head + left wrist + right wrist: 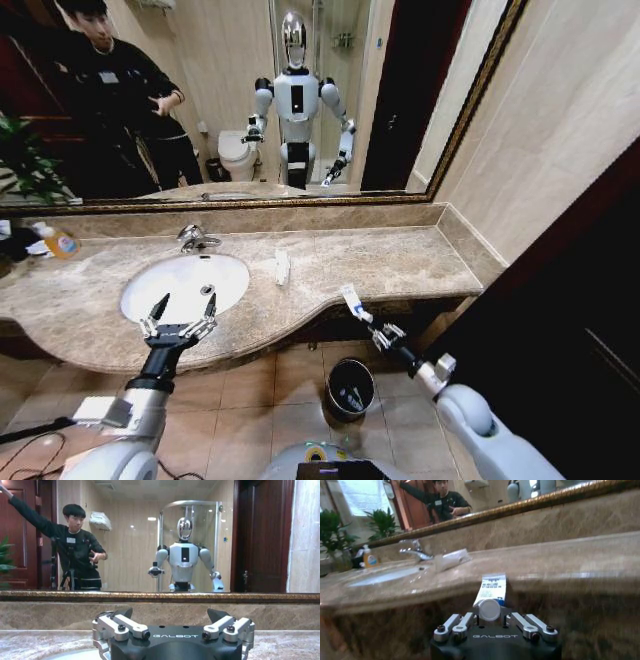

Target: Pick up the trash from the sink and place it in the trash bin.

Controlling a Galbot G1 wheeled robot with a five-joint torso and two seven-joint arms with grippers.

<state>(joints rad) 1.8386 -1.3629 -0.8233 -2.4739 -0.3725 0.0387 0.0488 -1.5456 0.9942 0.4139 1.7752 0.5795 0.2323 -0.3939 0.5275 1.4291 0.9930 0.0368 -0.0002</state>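
Right gripper (490, 619) clamping white tube (491, 588) beside countertop (580, 555).

Warm indoor light, mirror glare, soft blur in the right wrist view

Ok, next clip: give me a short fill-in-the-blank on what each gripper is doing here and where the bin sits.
1. The right gripper is shut on a small white ____ with blue print.
2. The left gripper hovers open over the front edge of the ____.
3. The trash bin stands on the ____, below the counter edge.
4. A white sachet lies on the marble top, ____ the basin.

Missing words: tube; sink; floor; beside
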